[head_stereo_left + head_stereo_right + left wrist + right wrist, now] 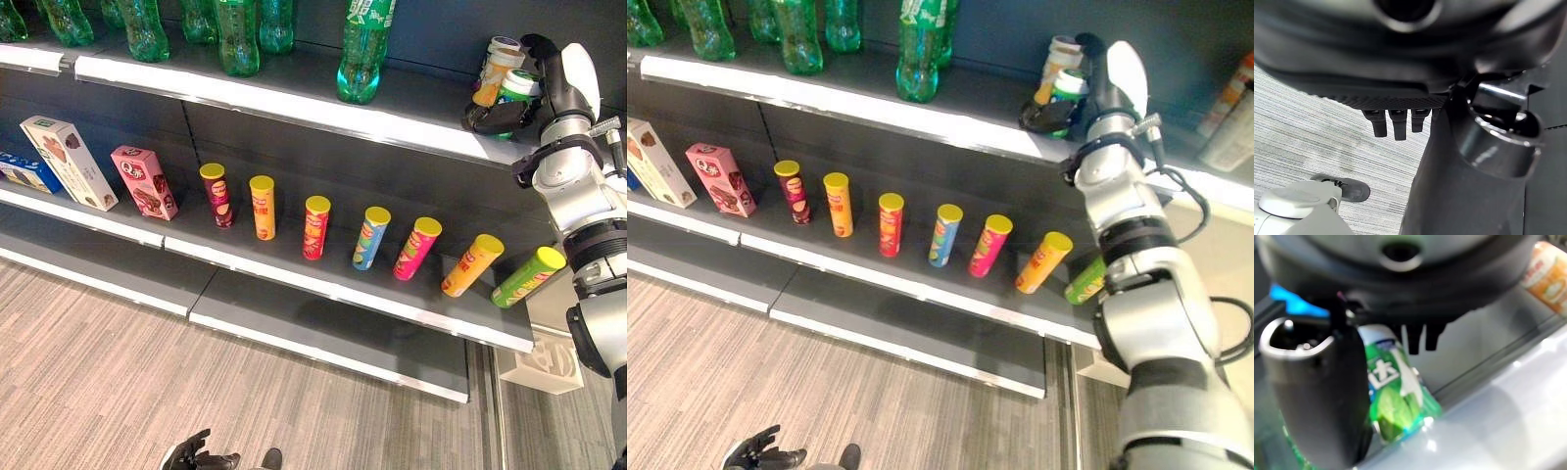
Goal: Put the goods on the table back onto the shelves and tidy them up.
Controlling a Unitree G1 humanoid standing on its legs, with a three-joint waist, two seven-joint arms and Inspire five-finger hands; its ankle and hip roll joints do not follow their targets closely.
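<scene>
The right hand (505, 113) is up at the top shelf (294, 98), its fingers and thumb curled round a green gum jar (1396, 396) that sits on the shelf board just beside an orange-and-white bottle (495, 69). Well along that shelf from the jar stand green soda bottles (362, 49), and on the shelf below it a row of yellow-lidded chip cans (372, 237) leans beside snack boxes (145, 182). The left hand (191, 453) hangs low over the floor (118, 372), far below the top shelf, with its fingers loosely spread.
</scene>
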